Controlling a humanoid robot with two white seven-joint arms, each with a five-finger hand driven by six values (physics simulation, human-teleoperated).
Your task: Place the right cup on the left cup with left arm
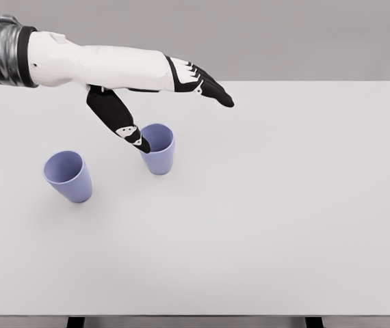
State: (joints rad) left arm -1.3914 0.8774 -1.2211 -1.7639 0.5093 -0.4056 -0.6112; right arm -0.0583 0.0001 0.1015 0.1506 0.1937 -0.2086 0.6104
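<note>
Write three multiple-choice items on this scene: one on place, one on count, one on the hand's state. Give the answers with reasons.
1. Where is the left hand?
A. above the right cup
B. above the left cup
C. off the table

2. How many cups stand on the table?
A. one
B. two
C. three

3. The left hand's fingers are
A. closed round a cup
B. spread, holding nothing
C. curled in a fist

Answers: 1 A, its thumb hangs at that cup's rim; 2 B, two lilac cups stand apart; 3 B, the fingers stretch forward and nothing is grasped.
</note>
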